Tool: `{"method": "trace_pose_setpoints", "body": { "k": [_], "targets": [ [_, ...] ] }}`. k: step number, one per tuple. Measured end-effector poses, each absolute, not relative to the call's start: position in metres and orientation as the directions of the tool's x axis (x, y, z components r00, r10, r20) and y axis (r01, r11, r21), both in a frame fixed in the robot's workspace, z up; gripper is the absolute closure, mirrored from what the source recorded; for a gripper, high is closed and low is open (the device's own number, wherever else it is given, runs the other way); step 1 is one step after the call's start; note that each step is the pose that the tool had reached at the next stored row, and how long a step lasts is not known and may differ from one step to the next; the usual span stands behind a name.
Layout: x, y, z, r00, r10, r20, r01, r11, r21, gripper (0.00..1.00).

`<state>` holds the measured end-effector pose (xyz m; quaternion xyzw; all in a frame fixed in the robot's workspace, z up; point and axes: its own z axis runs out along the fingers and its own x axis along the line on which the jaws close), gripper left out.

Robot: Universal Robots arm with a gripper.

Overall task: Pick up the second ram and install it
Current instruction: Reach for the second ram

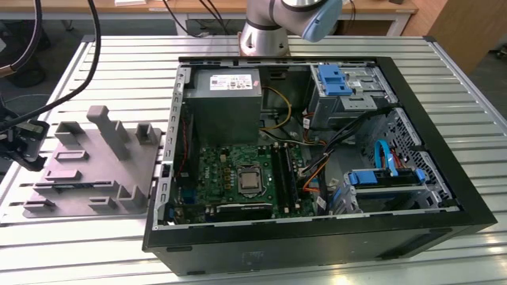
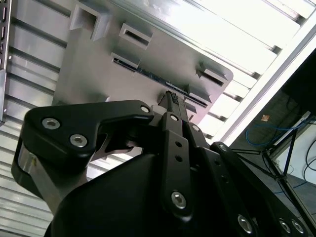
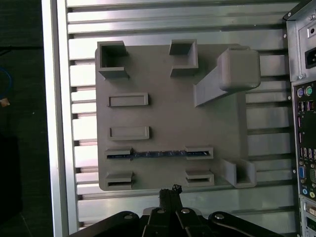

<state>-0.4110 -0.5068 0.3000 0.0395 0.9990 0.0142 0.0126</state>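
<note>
My bench of metal slats carries the open case, which takes up its middle and the exterior view's right side. Just beside the case, towards the bench edge on the exterior view's left, lies the grey holder plate with its raised blocks. My gripper hangs above the plate, near the ram's row, clenched with its fingers together and nothing between them. The ram stands on its long edge in the plate, its ends seated in two slotted blocks, in the second row in from the rim nearest the gripper. In the first wrist view the fingertips sit near the ram's middle but apart from it, with one empty row of slots between them; in the second they reach right up to it.
</note>
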Motion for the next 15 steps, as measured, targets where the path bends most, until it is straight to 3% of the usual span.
{"method": "trace_pose_setpoints", "body": {
  "k": [15],
  "targets": [
    [-0.411,-0.507,0.289,-0.997,0.079,-0.024,0.078,0.996,0.029,0.90]
  ]
}}
